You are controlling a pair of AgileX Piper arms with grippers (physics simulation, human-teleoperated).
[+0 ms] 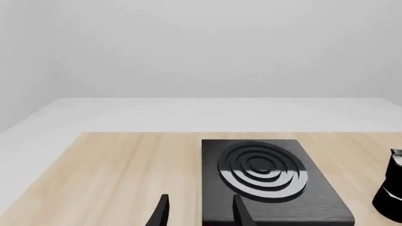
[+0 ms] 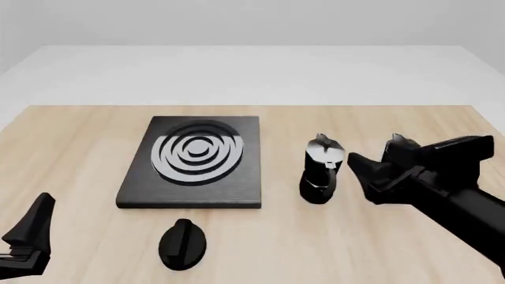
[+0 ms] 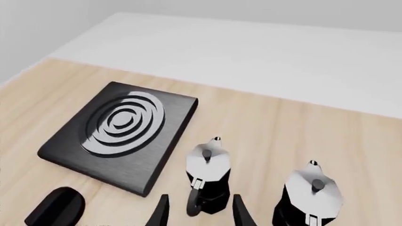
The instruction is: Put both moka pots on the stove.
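moka pots [image 3: 209,176] [image 3: 311,195] upright on table, off stove [image 2: 193,163] | left end effector [image 1: 197,212] apart | right end effector [image 3: 197,212] apart

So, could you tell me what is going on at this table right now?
Two robot arms are set to move two moka pots onto the stove, and neither pot is there yet. Both stand on the wooden table to the stove's right. The right pincer is open and lined up on the nearer moka pot, not yet gripping it. The farther moka pot stands beside it, partly hidden behind the right arm in the front view. The left pincer is open and holds nothing. A black knob lies in front of the stove.
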